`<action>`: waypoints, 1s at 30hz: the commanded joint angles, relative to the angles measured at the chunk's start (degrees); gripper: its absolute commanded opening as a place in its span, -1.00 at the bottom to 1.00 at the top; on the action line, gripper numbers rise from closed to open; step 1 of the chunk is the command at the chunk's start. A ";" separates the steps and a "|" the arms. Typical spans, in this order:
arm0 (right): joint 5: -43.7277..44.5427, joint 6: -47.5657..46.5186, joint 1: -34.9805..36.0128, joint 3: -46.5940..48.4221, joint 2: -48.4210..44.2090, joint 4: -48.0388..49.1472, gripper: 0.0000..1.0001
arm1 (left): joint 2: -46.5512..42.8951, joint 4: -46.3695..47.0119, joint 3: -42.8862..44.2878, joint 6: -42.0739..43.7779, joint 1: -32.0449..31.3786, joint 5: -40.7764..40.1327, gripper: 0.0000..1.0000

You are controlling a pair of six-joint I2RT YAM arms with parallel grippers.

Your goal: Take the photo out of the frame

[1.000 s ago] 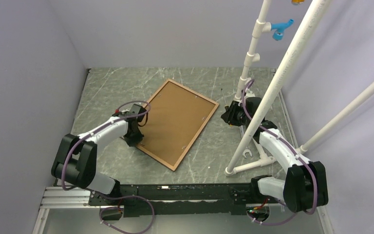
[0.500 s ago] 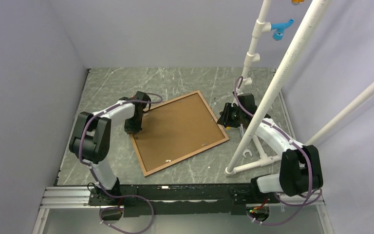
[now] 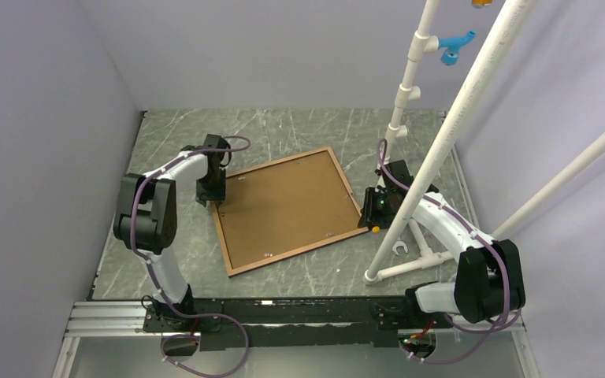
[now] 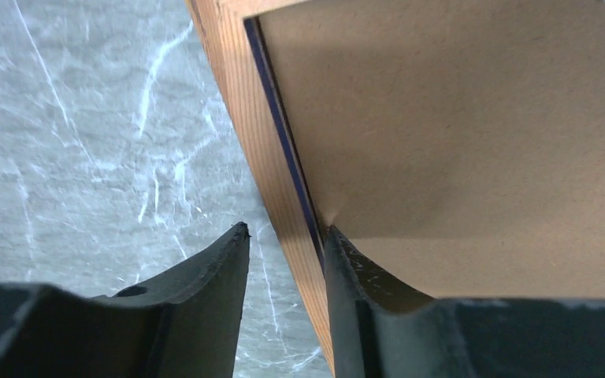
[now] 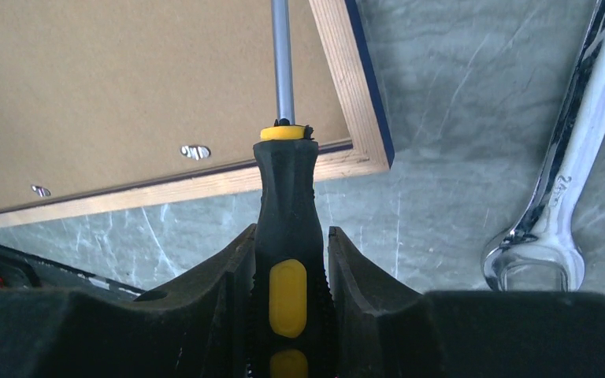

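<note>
The frame (image 3: 299,250) lies face down on the table, light wood back up, with a navy edge showing in the left wrist view (image 4: 264,150). A brown back (image 3: 287,206) fills it; the photo's printed side is hidden. My left gripper (image 3: 213,198) is open at the frame's left corner. It straddles the rail (image 4: 282,230), with one finger (image 4: 362,291) on the brown back and the other over the table. My right gripper (image 3: 375,206) is shut on a black and yellow screwdriver (image 5: 285,197). Its shaft reaches over the frame's right corner (image 5: 350,87).
Small metal tabs (image 5: 195,150) hold the back in at the rail. A steel wrench (image 5: 555,189) lies on the table right of the frame. A white PVC pipe stand (image 3: 441,150) rises beside my right arm. Purple walls close three sides.
The frame has turned clockwise and still lies askew on the table. My left gripper moved farther back along its left corner. My right gripper came nearer, to the frame's right corner.
</note>
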 commanded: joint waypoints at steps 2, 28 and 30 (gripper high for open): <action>0.58 0.86 1.36 0.91 -2.87 -3.59 -1.00 | -2.57 0.12 -1.97 -3.18 0.16 4.95 -0.10; 5.09 1.78 1.51 -1.36 -0.23 1.26 -1.00 | 2.26 3.10 -0.56 -2.75 0.94 8.55 -1.00; 4.78 1.51 1.82 -1.84 0.58 3.05 -1.00 | 2.14 3.38 -0.64 -2.58 0.92 8.63 -1.00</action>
